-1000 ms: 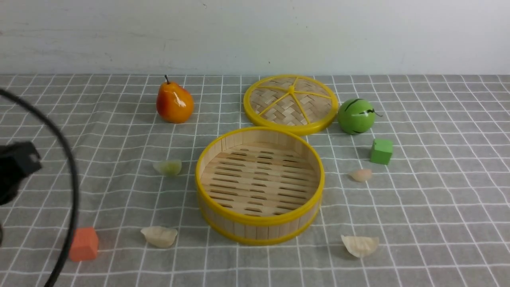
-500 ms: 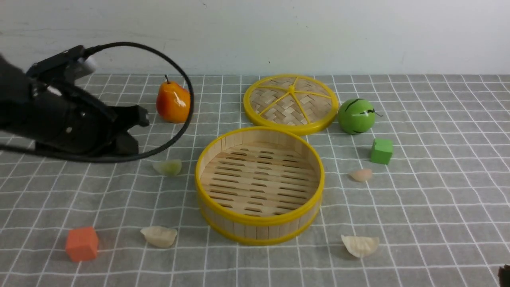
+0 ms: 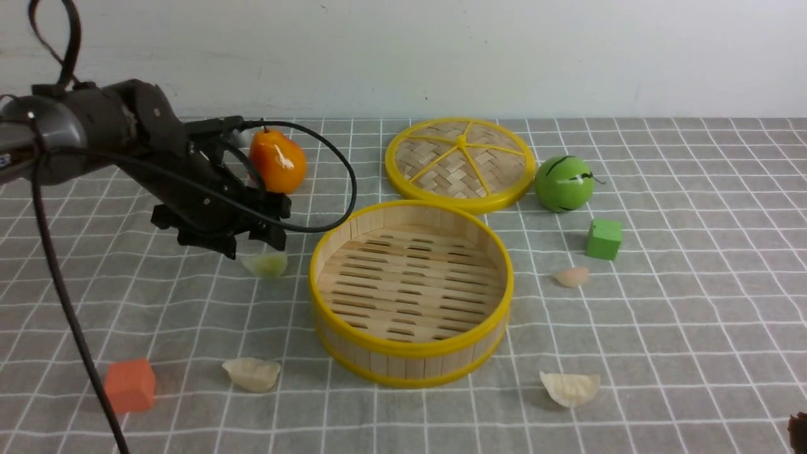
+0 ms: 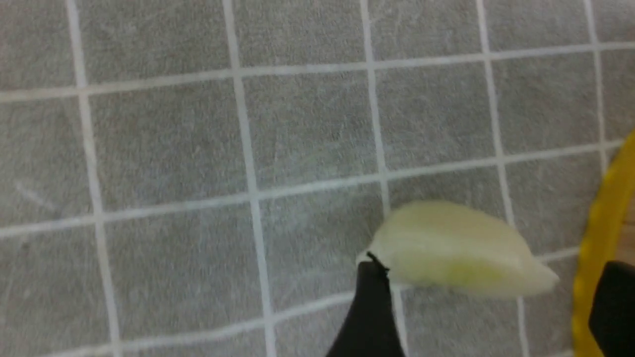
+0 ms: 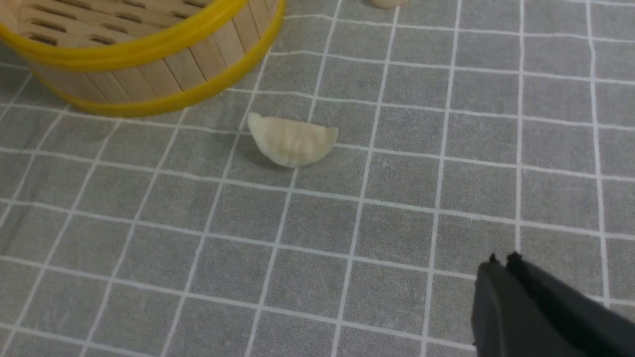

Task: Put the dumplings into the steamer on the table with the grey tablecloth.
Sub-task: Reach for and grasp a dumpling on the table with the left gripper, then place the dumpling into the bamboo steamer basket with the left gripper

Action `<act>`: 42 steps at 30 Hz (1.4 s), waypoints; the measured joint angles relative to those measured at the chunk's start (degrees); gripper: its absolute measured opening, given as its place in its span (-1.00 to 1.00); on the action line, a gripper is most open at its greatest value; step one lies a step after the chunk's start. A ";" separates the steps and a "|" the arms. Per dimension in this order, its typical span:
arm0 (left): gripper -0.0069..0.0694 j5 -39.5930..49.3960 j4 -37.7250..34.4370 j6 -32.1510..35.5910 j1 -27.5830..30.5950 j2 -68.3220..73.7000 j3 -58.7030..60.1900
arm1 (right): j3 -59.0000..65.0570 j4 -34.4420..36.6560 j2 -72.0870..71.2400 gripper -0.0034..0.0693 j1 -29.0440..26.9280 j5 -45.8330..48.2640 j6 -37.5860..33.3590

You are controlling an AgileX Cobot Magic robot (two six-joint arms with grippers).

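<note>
Black two-fingered left gripper (image 3: pixel 255 244): half a second ago it was well left of the round bamboo-slat steamer (image 3: pixel 403 364) with yellow rims. It now hangs over the greenish translucent crescent dumpling (image 3: pixel 267 264), which lies just left of the steamer on the grey white-gridded tablecloth (image 3: pixel 693 315) covering the table (image 3: pixel 94 302); jaws spread, holding nothing. Pinkish crescent dumpling (image 3: pixel 572 276): right of the steamer. Whitish-cream pleated dumpling (image 3: pixel 252 373): front-left of the steamer. Second whitish-cream pleated dumpling (image 3: pixel 570 388): front-right of the steamer. All four lie on the cloth, outside it. Flat woven yellow-rimmed lid (image 3: pixel 460 162): just behind the steamer. Glossy orange toy pear (image 3: pixel 280 165): behind-left, partly covered by the arm and its black cable (image 3: pixel 343 189). Green striped ball (image 3: pixel 563 183) and green cube (image 3: pixel 604 239): right of the steamer. Orange cube (image 3: pixel 130 385): far front-left. Only the left wrist view shows the fingers (image 4: pixel 369 307) either side of the greenish dumpling, the other finger against the steamer's yellow rim; contact cannot be told. Only the right wrist view shows the right gripper (image 5: pixel 501 260) pressed together and empty, near the second cream dumpling.
</note>
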 joint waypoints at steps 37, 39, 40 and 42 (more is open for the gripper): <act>0.25 13.60 -6.67 -4.12 -3.10 -2.49 -13.05 | 0.89 -0.11 0.00 -0.87 0.00 -1.19 0.00; 0.25 14.03 -6.69 -4.06 -5.18 -1.69 -13.09 | 1.77 -0.11 0.00 -0.86 0.00 -2.23 0.00; 0.25 14.11 -6.56 -4.00 -6.32 -1.00 -13.09 | 2.11 -0.11 0.00 -0.86 0.00 -2.66 0.00; 0.25 13.45 -5.84 -3.95 -9.22 1.00 -13.04 | 2.54 -0.05 0.00 -0.85 0.00 -3.33 0.00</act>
